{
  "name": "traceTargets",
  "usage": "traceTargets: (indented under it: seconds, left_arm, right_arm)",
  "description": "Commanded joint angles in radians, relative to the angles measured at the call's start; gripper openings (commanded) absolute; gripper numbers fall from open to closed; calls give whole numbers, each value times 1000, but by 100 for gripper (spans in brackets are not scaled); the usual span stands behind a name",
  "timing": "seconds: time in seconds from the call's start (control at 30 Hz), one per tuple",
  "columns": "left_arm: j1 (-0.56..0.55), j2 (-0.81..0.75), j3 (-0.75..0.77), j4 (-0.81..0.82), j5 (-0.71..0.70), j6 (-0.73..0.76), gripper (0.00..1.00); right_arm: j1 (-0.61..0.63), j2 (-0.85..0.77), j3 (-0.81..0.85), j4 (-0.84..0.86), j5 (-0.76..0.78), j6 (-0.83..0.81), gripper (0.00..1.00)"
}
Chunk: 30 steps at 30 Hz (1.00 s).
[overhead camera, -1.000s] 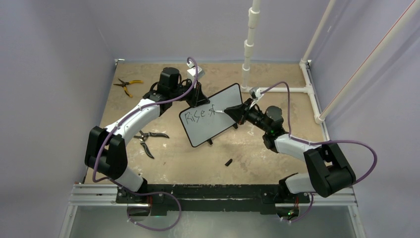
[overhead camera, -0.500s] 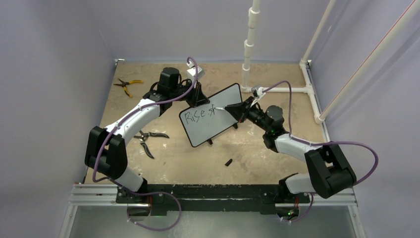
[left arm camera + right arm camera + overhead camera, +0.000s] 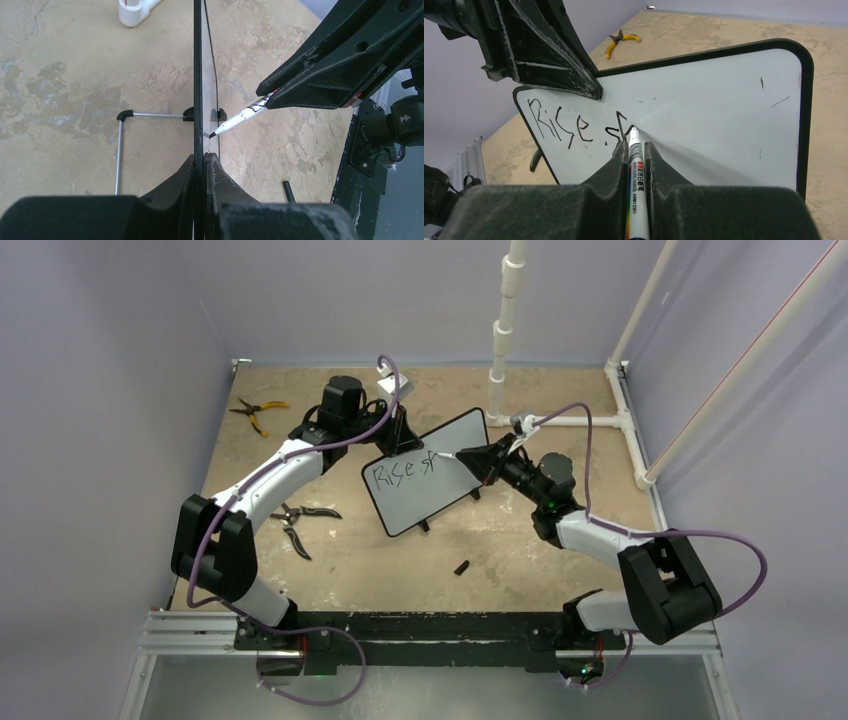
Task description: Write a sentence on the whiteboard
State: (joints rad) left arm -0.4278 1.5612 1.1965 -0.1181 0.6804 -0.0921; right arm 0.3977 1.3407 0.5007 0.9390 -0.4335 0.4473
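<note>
**Top external view**
- Whiteboard [image 3: 425, 480]: stood on its feet near the middle of the table [image 3: 520, 560], set at a slant, with its writing face towards the right arm.
- Left gripper [image 3: 400, 443]: closed on the board's upper edge, bracing it.
- Right gripper [image 3: 472, 459]: clamped on a white marker [image 3: 450, 456], whose tip lay at the board face just right of the lettering.
- Sentence [image 3: 400, 472]: "Rise" was legible, followed by the start of a second word.
- Other items: yellow-handled pliers [image 3: 258, 412] lay far left, black pliers [image 3: 298, 520] lay beside the left arm, and a small black cylinder [image 3: 462, 567] lay near the board. All were well apart from the work.

**Left wrist view**
- Board: seen edge-on and upright, pinched between the two fingers with no gap visible.
- Marker tip: at the writing face, level with the board's foot. Contact looked made, but could not be confirmed from this angle.

**Right wrist view**
- Grip: both fingers pressed against the marker barrel, which was centred and pointed at the board.
- Lettering: "Rise", then "s" and a partial upright stroke at the tip.
- Blank area: the right half and the lower part of the board carried only faint stray marks.

**Progress (judgement)**
- Done: first word complete, second word begun.
- Left: the rest of the second word and all further words.
- Stage: early, with less than half written.
</note>
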Motion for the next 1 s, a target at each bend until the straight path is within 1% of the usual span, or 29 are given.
traceTargets:
  seconds: [0.0, 0.3, 0.63, 0.97]
  left_arm:
    - [-8, -24, -7, 5, 31, 35, 0]
    - [-8, -25, -5, 4, 30, 35, 0]
    - [-8, -35, -5, 0, 21, 42, 0]
    - [-8, -26, -15, 13, 28, 30, 0]
  right_arm:
    - [-6, -8, -22, -28, 30, -42, 0]
    - [-6, -20, -74, -25, 33, -33, 0]
    - [-5, -46, -83, -26, 40, -34, 0]
    - [-6, -120, -64, -69, 11, -29, 0]
